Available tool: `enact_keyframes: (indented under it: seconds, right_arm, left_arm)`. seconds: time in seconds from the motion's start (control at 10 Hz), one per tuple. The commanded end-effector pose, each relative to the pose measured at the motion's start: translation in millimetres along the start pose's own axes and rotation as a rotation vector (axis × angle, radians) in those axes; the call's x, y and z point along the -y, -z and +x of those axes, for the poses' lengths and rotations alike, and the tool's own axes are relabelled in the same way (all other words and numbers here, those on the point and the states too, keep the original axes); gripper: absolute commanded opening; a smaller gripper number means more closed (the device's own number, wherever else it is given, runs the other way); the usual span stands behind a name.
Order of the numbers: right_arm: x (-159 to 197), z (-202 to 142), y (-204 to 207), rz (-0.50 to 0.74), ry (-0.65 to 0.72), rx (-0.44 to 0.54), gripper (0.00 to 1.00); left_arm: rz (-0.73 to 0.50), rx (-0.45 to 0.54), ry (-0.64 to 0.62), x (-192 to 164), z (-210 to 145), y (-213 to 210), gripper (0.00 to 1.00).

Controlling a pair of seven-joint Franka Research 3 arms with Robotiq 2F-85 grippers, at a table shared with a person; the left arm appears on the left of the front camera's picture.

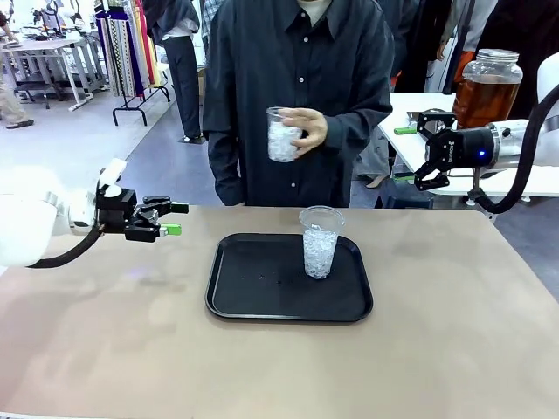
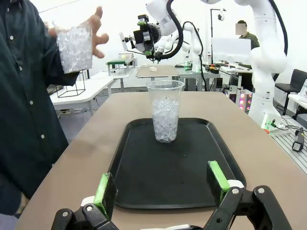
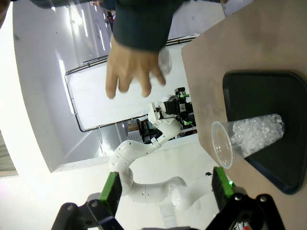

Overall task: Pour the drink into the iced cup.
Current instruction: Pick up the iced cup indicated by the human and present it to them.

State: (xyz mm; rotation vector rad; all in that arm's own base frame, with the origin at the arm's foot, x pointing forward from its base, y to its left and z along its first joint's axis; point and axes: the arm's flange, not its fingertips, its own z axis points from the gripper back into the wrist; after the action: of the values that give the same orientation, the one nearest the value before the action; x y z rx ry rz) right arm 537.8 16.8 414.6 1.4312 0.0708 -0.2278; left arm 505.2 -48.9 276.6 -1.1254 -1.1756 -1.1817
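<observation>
Tan flat surface (image 1: 454, 349): carries one black rectangular plastic tray (image 1: 253, 288), set near its centre. Clear plastic cup (image 1: 320, 243): upright, part-filled with crushed ice, standing on the tray's far right part. Second clear ice-filled cup (image 1: 281, 137): held at chest height in the person's hand (image 1: 307, 129), beyond the surface's far edge and apart from the tray. Amber-brown drink (image 1: 479, 105): inside a large clear glass jar with a metal lid (image 1: 500, 68), on a white table (image 1: 406, 109) past the far right corner, well apart from both cups. Left jaws: wide, empty, above the surface left of the tray, pointing toward it. Right jaws: wide, empty, raised at far right, in front of the jar.
</observation>
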Motion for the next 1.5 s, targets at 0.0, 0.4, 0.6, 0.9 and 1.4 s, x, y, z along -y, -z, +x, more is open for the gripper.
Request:
enact_keyframes:
  seconds: [0.0,0.4,0.6,0.9,1.4]
  right_arm:
    - [-1.5,0.3,-0.5,0.000,-0.002,0.001,1.00]
    - [-1.5,0.3,-0.5,0.000,-0.002,0.001,1.00]
    - [-1.5,0.3,-0.5,0.000,-0.002,0.001,1.00]
    - [-1.5,0.3,-0.5,0.000,-0.002,0.001,1.00]
    - [-1.5,0.3,-0.5,0.000,-0.002,0.001,1.00]
  left_arm:
    - [0.002,0.000,0.001,0.7,1.1,-0.3,1.00]
    - [0.002,0.000,0.001,0.7,1.1,-0.3,1.00]
    - [0.002,0.000,0.001,0.7,1.1,-0.3,1.00]
    - [0.002,0.000,0.001,0.7,1.1,-0.3,1.00]
    - [0.002,0.000,0.001,0.7,1.1,-0.3,1.00]
